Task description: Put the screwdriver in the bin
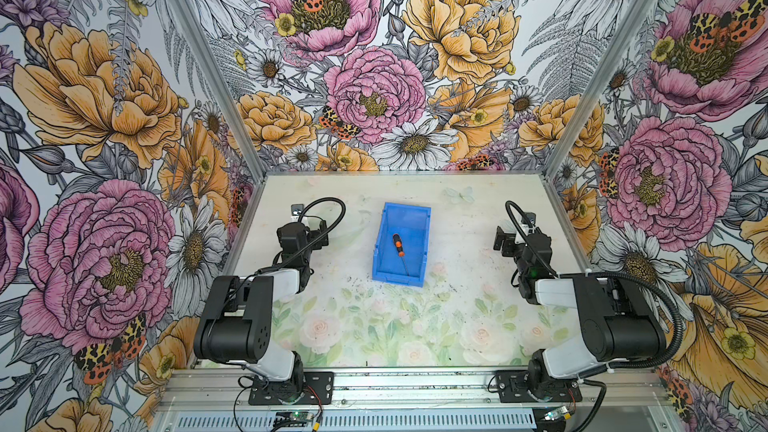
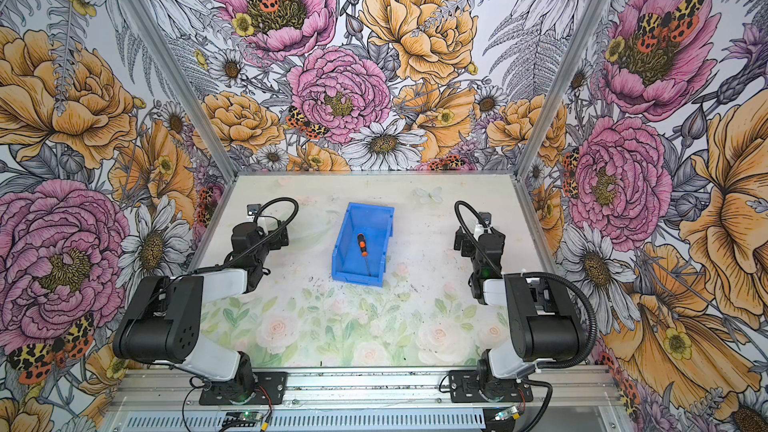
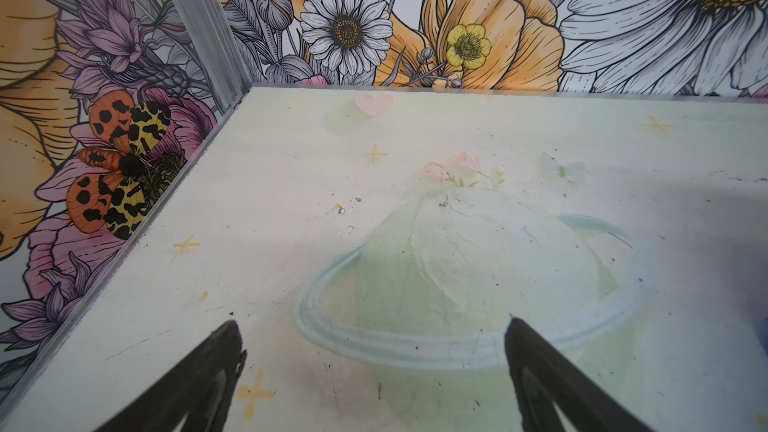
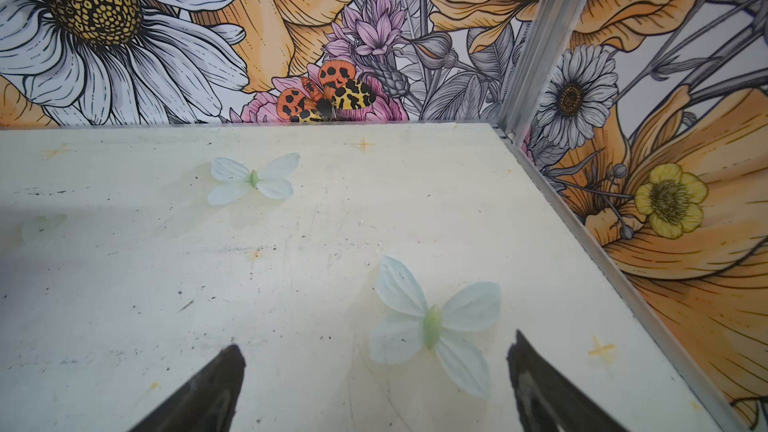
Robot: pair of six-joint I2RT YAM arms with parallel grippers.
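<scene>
The blue bin (image 1: pixel 398 278) (image 2: pixel 356 278) stands mid-table in both top views. Inside it lies the screwdriver (image 1: pixel 397 244) (image 2: pixel 362 244), its orange-and-black handle toward the back and its thin shaft pointing at the bin's near right corner. My left gripper (image 1: pixel 320 234) (image 2: pixel 283 235) rests well to the left of the bin; in the left wrist view the left gripper (image 3: pixel 372 326) is open over bare table. My right gripper (image 1: pixel 502 238) (image 2: pixel 460 243) sits well to the right of the bin; the right wrist view shows the right gripper (image 4: pixel 376 340) open and empty. Only the left wrist view shows a sliver of the bin, at its right edge.
Flower-printed walls close in the table on the left, back and right, with metal corner posts (image 1: pixel 214 76) (image 1: pixel 598 76). An aluminium rail (image 1: pixel 415 384) carries both arm bases at the front. The table's pale mat bears printed roses and butterflies (image 4: pixel 432 322).
</scene>
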